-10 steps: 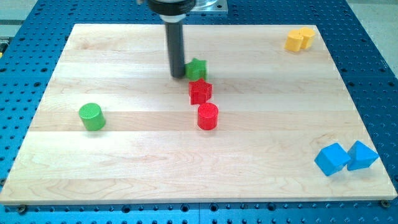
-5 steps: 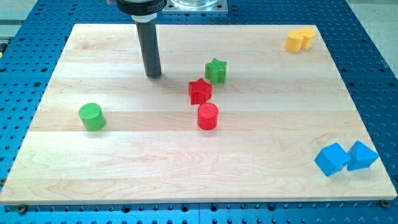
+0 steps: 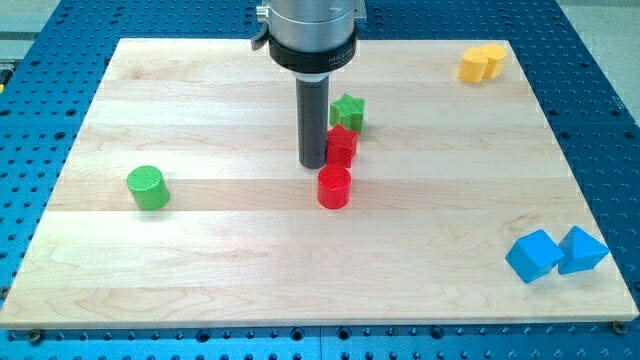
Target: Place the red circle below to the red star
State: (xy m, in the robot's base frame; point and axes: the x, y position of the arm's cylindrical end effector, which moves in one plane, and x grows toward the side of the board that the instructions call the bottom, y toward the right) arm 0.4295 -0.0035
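A pale wooden board (image 3: 200,250) is lying on a blue perforated table (image 3: 30,120) and is filling most of the view.

Near the view's left edge of the board, a green cylinder (image 3: 148,187) is standing alone, well apart from every other block.

At the middle of the board, the dark rod is hanging straight down from a metal collar at the view's top. My tip (image 3: 313,164) is resting on the board just to the view's left of the red star (image 3: 342,146), touching it or nearly so; the rod is covering the star's left side. The rod is bare: it is carrying no jaws and is grasping nothing.

The red circle (image 3: 334,187) is sitting directly below the red star in the view, just beside it; whether the two are touching cannot be told. It is also lying just below and slightly to the view's right of my tip.

A green star (image 3: 348,111) is sitting just above the red star, toward the view's top, very close to it.

At the view's top right corner of the board, two yellow blocks are resting side by side; their exact shapes cannot be made out.

At the view's bottom right corner, two blue blocks are sitting side by side and touching: the first blue block (image 3: 533,255) on the left and the second blue block (image 3: 582,249) on the right.
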